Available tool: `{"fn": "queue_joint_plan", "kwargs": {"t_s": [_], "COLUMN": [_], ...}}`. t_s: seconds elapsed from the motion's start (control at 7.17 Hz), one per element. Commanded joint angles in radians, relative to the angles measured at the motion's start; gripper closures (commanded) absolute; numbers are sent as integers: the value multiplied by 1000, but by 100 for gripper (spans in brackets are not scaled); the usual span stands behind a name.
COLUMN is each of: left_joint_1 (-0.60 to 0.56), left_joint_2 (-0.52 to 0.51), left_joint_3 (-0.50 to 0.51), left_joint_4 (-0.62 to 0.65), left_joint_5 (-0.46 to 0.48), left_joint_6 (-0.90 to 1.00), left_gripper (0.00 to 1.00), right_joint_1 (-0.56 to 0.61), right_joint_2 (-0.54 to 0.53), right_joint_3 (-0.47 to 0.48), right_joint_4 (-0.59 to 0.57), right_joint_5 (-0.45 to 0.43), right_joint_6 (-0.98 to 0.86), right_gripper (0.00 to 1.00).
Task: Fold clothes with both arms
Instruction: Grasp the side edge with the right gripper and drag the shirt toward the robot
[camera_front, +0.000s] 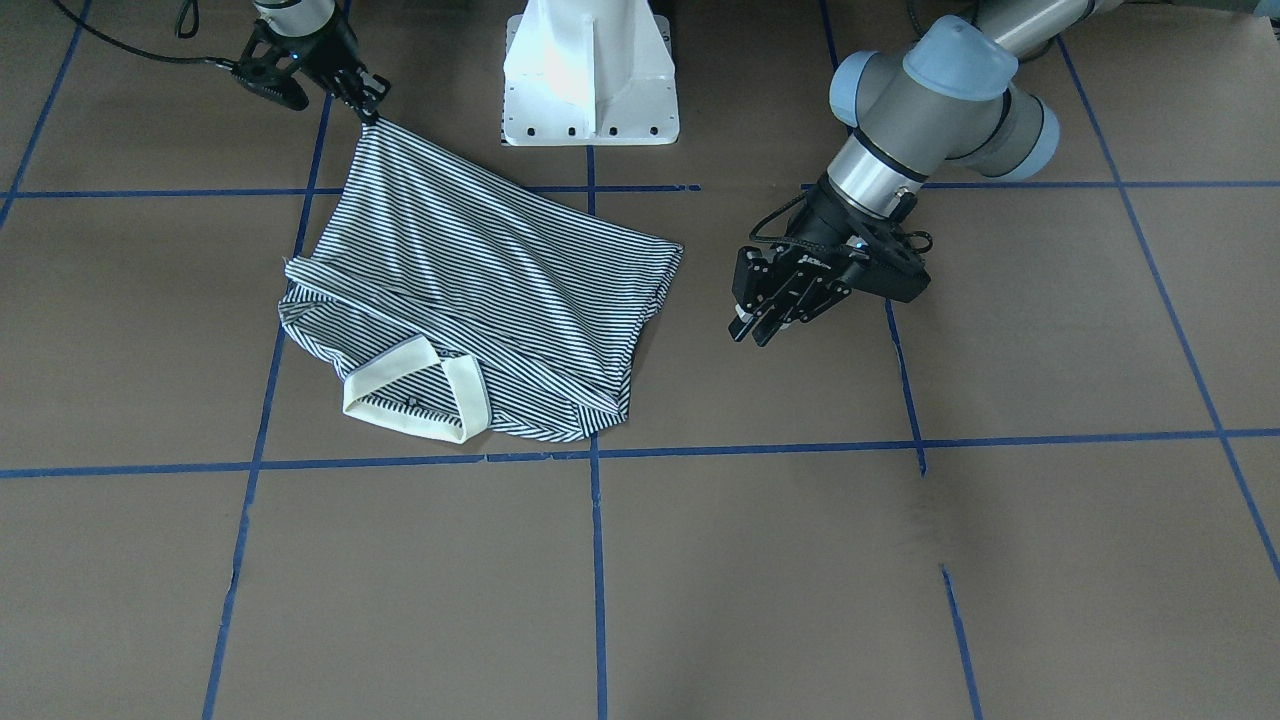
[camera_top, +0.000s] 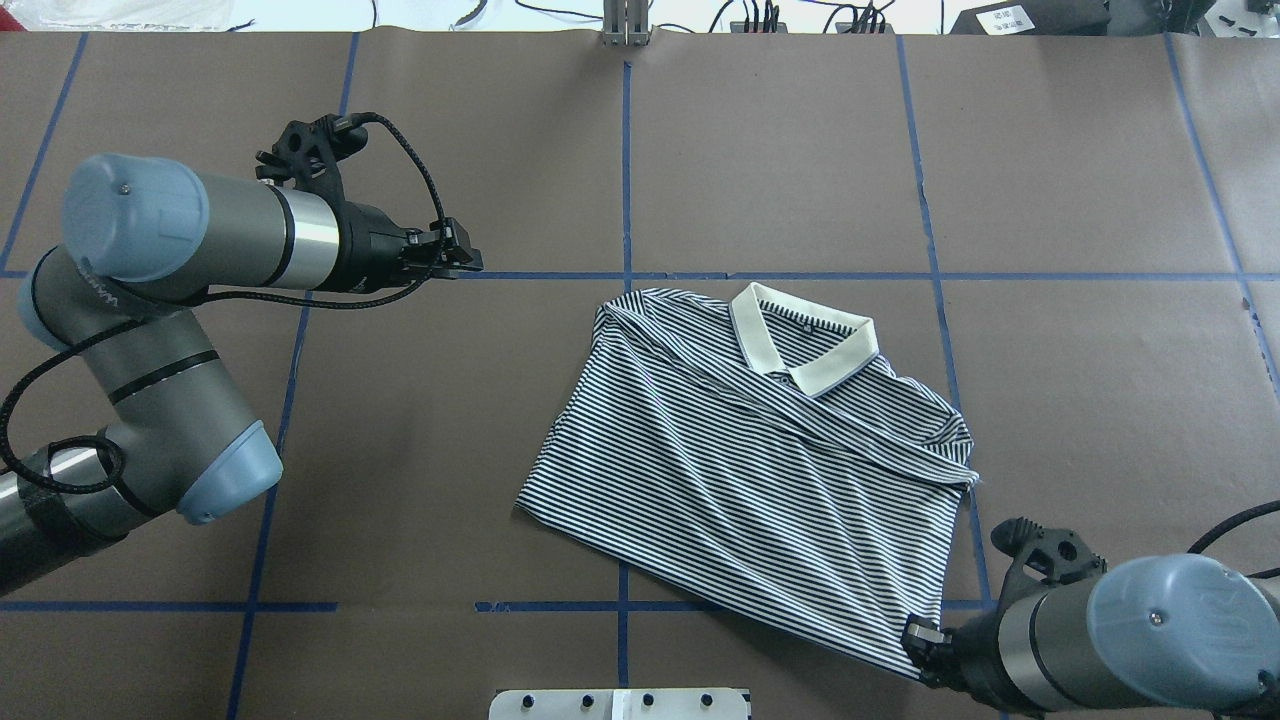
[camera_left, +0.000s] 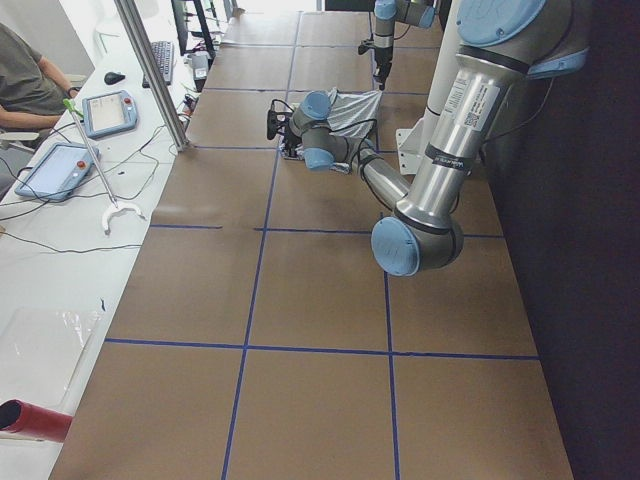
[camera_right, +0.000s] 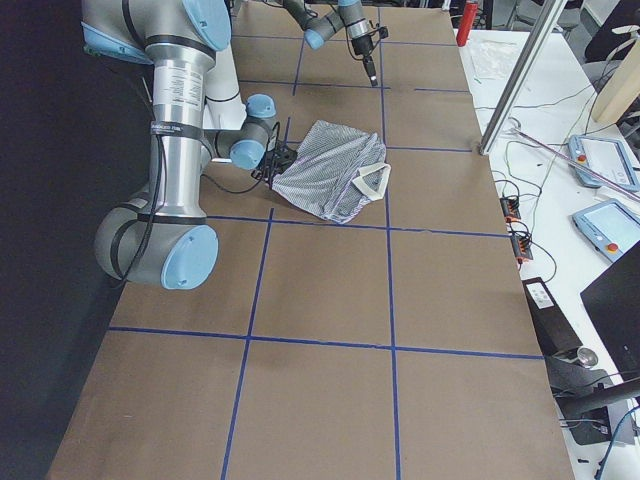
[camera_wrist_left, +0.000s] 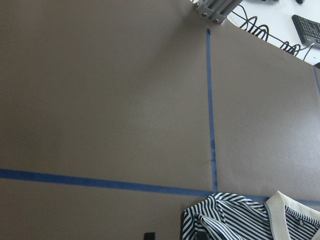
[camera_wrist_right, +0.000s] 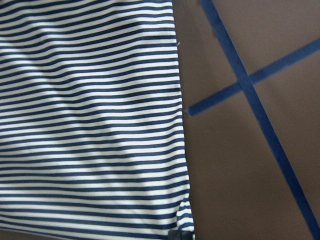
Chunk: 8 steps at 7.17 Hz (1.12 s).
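Observation:
The striped polo shirt (camera_front: 480, 270) lies partly folded on the brown table, its cream collar (camera_front: 415, 390) turned away from the robot. It also shows in the overhead view (camera_top: 740, 470). My right gripper (camera_front: 367, 108) is shut on a corner of the shirt's hem near the robot's base and holds it slightly lifted, so the cloth is drawn taut; it sits at the overhead view's lower right (camera_top: 915, 640). The right wrist view shows the striped cloth (camera_wrist_right: 90, 125) close up. My left gripper (camera_front: 765, 325) hovers open and empty beside the shirt, apart from it (camera_top: 462, 255).
The white pedestal base (camera_front: 590, 80) stands just behind the shirt. Blue tape lines (camera_front: 596, 560) cross the table in a grid. A side desk with tablets (camera_left: 110, 110) and a seated person (camera_left: 30, 80) runs along the table's far edge.

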Motion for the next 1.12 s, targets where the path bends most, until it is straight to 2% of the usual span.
{"fn": "queue_joint_plan", "kwargs": {"t_s": [0.0,0.14,0.28,0.42,0.56,0.98], "left_joint_1": [45,110,196,288,360,457], "left_joint_2": [7,33,45,41,34,22], "left_joint_3": [-30,-61,-98,-154,-169,-155], "left_joint_4": [1,4,91,263,384,445], "left_joint_5": [-26,-13,60,155,251,266], "left_joint_6": [-130,-203,-263,-267,-269,-305], "left_gripper": [60,57,57,56,53,50], "right_joint_1": [-62,-11,99,210,297,330], "right_joint_2": [-39,-37,-32,21,52,91], "right_joint_3": [5,10,20,17,13,-6], "right_joint_4": [-1,0,0,0,0,0], "right_joint_5": [0,0,2,2,2,0], "right_joint_6": [26,26,23,18,13,-2], "right_gripper": [1,0,0,0,0,0]}}
